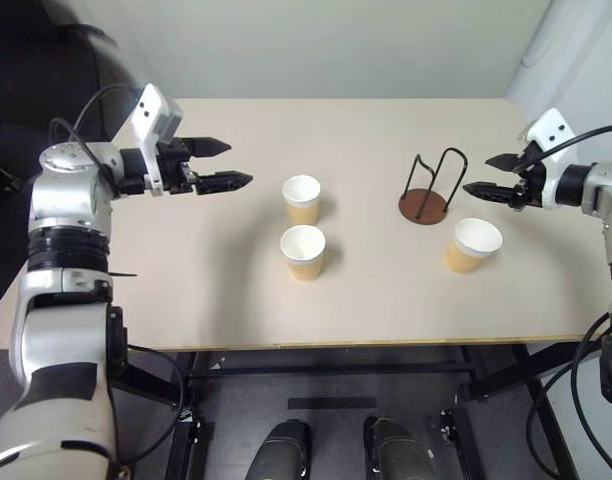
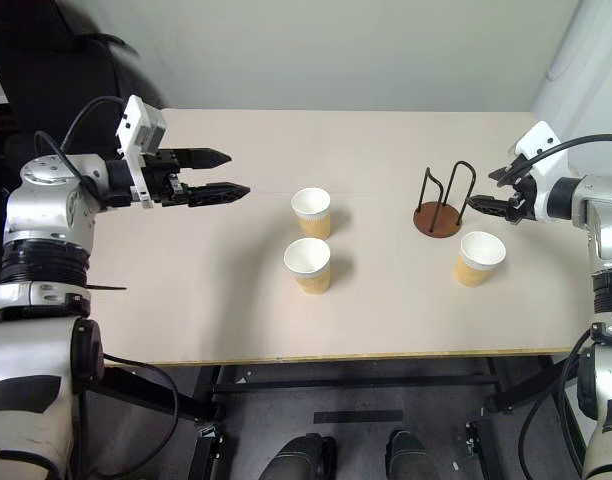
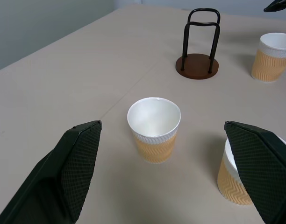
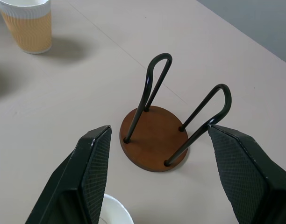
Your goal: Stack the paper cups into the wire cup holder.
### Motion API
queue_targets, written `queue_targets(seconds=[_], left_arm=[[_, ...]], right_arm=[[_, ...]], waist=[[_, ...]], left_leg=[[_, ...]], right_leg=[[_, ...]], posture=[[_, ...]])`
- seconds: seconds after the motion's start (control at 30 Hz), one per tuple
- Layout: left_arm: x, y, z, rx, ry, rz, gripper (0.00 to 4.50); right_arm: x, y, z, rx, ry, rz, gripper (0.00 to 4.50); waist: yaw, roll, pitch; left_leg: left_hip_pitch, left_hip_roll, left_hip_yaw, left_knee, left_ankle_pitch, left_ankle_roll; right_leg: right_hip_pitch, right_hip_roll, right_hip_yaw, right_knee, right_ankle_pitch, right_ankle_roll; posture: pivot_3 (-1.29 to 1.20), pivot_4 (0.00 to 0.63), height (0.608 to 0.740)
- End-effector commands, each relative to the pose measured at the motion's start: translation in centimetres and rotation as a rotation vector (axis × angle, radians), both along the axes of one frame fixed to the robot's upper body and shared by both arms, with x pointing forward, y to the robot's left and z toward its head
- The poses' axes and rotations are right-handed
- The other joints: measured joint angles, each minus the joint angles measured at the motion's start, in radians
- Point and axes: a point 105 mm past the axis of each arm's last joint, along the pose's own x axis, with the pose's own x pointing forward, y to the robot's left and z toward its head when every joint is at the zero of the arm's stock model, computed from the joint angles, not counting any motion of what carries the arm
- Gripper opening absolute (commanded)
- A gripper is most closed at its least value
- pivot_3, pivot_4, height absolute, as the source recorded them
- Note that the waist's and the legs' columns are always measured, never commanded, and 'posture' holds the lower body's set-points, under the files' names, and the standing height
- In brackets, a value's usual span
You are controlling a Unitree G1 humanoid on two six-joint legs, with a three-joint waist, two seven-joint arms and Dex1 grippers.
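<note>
In the left eye view, the left claw [image 1: 218,165] hung over the surface [image 1: 236,300] at the left of the frame, fingers apart and empty, pointing toward the frame's centre. Two cups stood upright near the middle: the far cup [image 1: 302,199] and, just below it in the frame, the near cup [image 1: 303,251], close together but apart. Both lay to the right of the left claw, the far cup almost in line with its fingers. At the right of the frame the right claw [image 1: 495,177] pointed toward the centre, fingers apart, holding nothing. The holder [image 1: 431,189] stood empty just left of it, and the third cup [image 1: 473,245] stood below and slightly right of the holder, just beside that claw.

In the right eye view the layout read the same, with the holder [image 2: 442,203] between the middle cups and the right claw.

In the left wrist view, the far cup [image 3: 154,129] sat upright between the two spread fingers [image 3: 63,172], mouth up, its axis vertical, so I judged a level closing on its wall would suit. The near cup [image 3: 232,182] was partly hidden behind the other finger. The holder [image 3: 198,49] stood well beyond.

In the right wrist view, the holder [image 4: 154,140] sat between the open fingers [image 4: 84,177], its wire loops upright, with a cup rim [image 4: 112,212] at the bottom edge.

The left arm looked nearer the middle pair, the right nearer the third cup.
</note>
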Motion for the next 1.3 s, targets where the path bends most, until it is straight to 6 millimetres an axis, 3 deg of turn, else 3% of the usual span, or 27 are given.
queue_targets(seconds=[0.03,0.47,0.7,1.03,1.3], left_arm=[[-0.1,-0.4,2.0,-0.018,-0.066,-0.016,4.48],[0.9,-3.2,1.4,-0.015,-0.052,-0.098,4.48],[1.4,-5.5,1.9,-0.027,-0.074,-0.157,4.48],[1.4,-4.9,2.0,-0.028,-0.085,-0.147,4.48],[1.2,-4.3,1.9,-0.035,-0.088,-0.132,4.48]], right_arm=[[-0.6,-0.3,1.4,-0.018,-0.046,0.002,3.34],[-1.5,0.6,0.6,0.021,-0.013,0.025,3.34],[0.8,0.2,-0.6,0.059,-0.029,-0.103,3.34],[3.8,-2.2,-1.5,0.012,-0.061,-0.244,3.34],[5.5,-1.7,-1.5,0.023,-0.092,-0.296,3.34]], waist=[[0.001,0.0,0.0],[0.002,0.0,0.0],[0.002,0.0,0.0],[0.003,0.0,0.0],[0.002,0.0,0.0]], left_leg=[[0.0,0.0,0.0,0.0,0.0,0.0],[0.0,0.0,0.0,0.0,0.0,0.0],[0.0,-0.001,0.0,0.001,0.0,0.001],[0.0,-0.001,0.0,0.0,0.0,0.001],[0.0,-0.001,0.0,-0.001,-0.001,0.001]], right_leg=[[0.0,0.0,0.0,0.0,0.0,0.0],[0.0,-0.001,0.0,-0.001,0.001,0.001],[0.001,-0.001,0.0,-0.001,0.002,0.003],[0.0,-0.001,0.0,-0.001,0.003,0.006],[-0.001,-0.001,0.0,-0.001,0.003,0.005]], posture=[[0.0,0.15,0.74],[0.0,0.15,0.74],[0.0,0.15,0.74],[0.0,0.15,0.74],[0.0,0.15,0.74]])
